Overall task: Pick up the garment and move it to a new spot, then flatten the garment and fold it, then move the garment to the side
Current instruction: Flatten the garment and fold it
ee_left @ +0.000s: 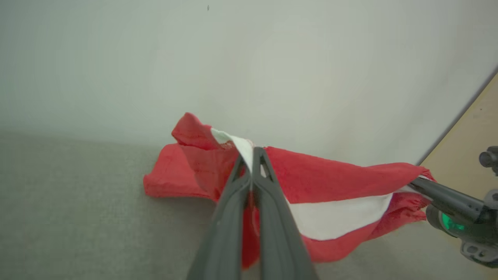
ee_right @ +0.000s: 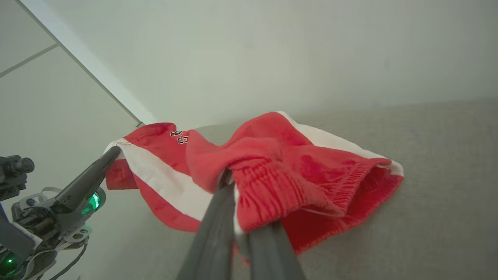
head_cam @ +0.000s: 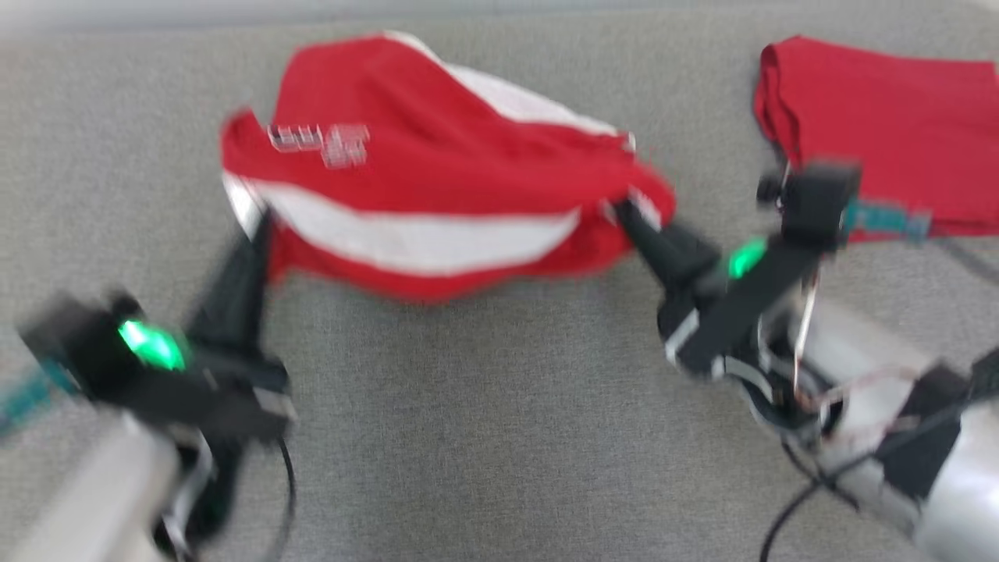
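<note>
Red-and-white shorts hang stretched between the robot's two grippers above a grey fabric surface, seen from the head camera in a motion-blurred frame; the left gripper pinches the left corner with its jaws pressed together, and the right gripper does the same at the right corner; pale lettering shows on the red cloth near the left end; a second red garment lies folded at the upper right, well apart from the shorts, just behind the right arm's wrist.

From the left wrist, the left gripper has its two dark fingers closed tight on a white-edged fold of the shorts; the far end of the cloth rests on the grey surface close to a pale wall; the right gripper grips the opposite corner at the frame's right side, a white stripe running between the two holds.

From the right wrist, the right gripper is clamped on the shorts with the ribbed elastic waistband bunched over its fingers, hiding the tips; black-and-white lettering sits near the far corner, where the left gripper nips the white stripe with its jaws shut on it.
</note>
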Controlling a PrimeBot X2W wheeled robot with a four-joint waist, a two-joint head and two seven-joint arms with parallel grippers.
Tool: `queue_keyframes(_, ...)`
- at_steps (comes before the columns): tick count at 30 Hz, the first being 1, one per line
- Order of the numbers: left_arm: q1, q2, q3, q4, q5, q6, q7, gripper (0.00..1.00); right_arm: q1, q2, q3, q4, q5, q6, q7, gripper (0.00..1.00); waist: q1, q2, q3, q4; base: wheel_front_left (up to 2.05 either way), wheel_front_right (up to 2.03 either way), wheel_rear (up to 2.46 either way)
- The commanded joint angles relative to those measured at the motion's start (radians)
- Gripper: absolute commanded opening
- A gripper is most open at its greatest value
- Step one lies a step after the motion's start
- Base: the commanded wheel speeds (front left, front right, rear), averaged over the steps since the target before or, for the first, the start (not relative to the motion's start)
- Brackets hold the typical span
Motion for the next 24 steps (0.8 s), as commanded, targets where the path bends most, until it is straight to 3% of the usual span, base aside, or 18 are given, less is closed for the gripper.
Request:
queue_keyframes(1,0.066,-0.005,0.004,-0.03,0.033,0.01,-0.005,0.0,0.044,-0.019,0.016,-0.02,0.005,0.0,-0.01,0.0,0.0004,0.0002,-0.038,-0.001,0.0,0.0,0.0)
queue_keyframes(3,0.149,-0.029,0.025,-0.066,0.052,0.028,-0.005,0.0,0.091,-0.045,0.035,-0.043,-0.006,0.0,-0.02,0.0,0.0004,0.0002,-0.054,0.0,0.0,0.0,0.0)
queue_keyframes(8,0.321,-0.089,0.089,-0.103,0.112,0.024,-0.005,0.0,0.208,-0.086,0.06,-0.065,-0.023,0.0,-0.042,0.0,0.0004,0.0002,-0.087,0.004,0.0,0.0,0.0)
queue_keyframes(9,0.384,-0.123,0.119,-0.107,0.129,0.01,-0.005,0.0,0.248,-0.094,0.06,-0.057,-0.033,0.0,-0.049,0.0,0.0004,0.0002,-0.103,0.008,0.0,0.0,0.0)
queue_keyframes(11,0.435,-0.126,0.131,-0.094,0.179,-0.005,-0.005,0.0,0.29,-0.095,0.05,-0.049,-0.042,0.0,-0.055,0.0,0.0004,0.0002,-0.118,0.014,0.0,0.0,0.0)
queue_keyframes(16,0.549,-0.204,0.191,-0.066,0.224,-0.031,-0.005,0.0,0.381,-0.087,0.024,-0.027,-0.074,0.0,-0.063,0.0,0.0004,0.0002,-0.145,0.024,0.0,0.0,0.0)
queue_keyframes(24,0.658,-0.305,0.267,-0.004,0.304,-0.103,-0.004,0.0,0.477,-0.079,0.009,-0.013,-0.082,0.0,-0.062,0.0,0.0004,0.0002,-0.174,0.035,0.0,0.0,0.0)
